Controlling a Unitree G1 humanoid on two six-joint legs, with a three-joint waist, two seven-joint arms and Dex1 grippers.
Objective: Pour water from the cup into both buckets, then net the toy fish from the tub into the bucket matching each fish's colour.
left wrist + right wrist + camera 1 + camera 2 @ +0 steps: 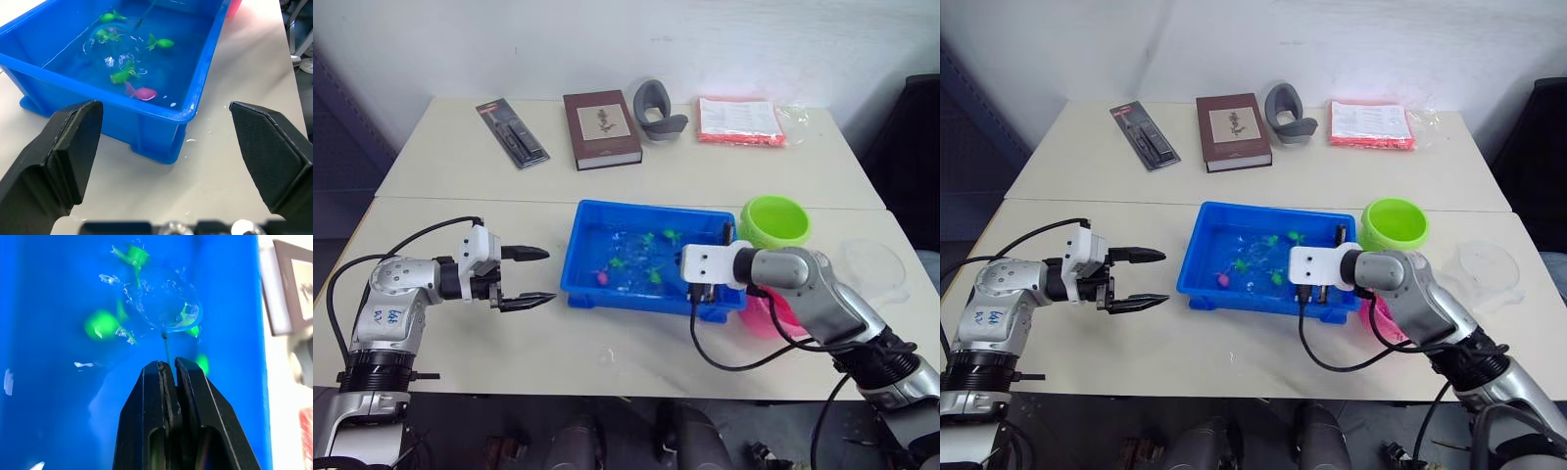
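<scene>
So right now the right gripper (168, 366) is over the near right corner of the tub (582, 257), jaws pressed tight on the thin stick of the net (168, 308). The hoop is down in the water, in among the green toy fish (160, 43). One green fish looks like it's right at the hoop's rim, maybe half inside, hard to say through the ripples. There's also a single pink fish (142, 92) nearer the left end of the tub.

The left gripper (521, 278) just hangs over the surface left of the tub, jaws spread wide, holding nothing.

The green bucket (774, 221) sits just past the tub's far right corner, and the pink bucket (766, 315) is tucked behind the right arm at the near right corner, mostly hidden. The cup (1484, 264) is parked further right, near the edge of the surface.

If I were steering this, I'd slide the hoop under one fish and lift slowly and level, so the fish doesn't wash off over the rim. Let it drip a second above the tub before swinging to a bucket. Green goes to the far bucket, so lift high enough to clear the tub wall.
</scene>
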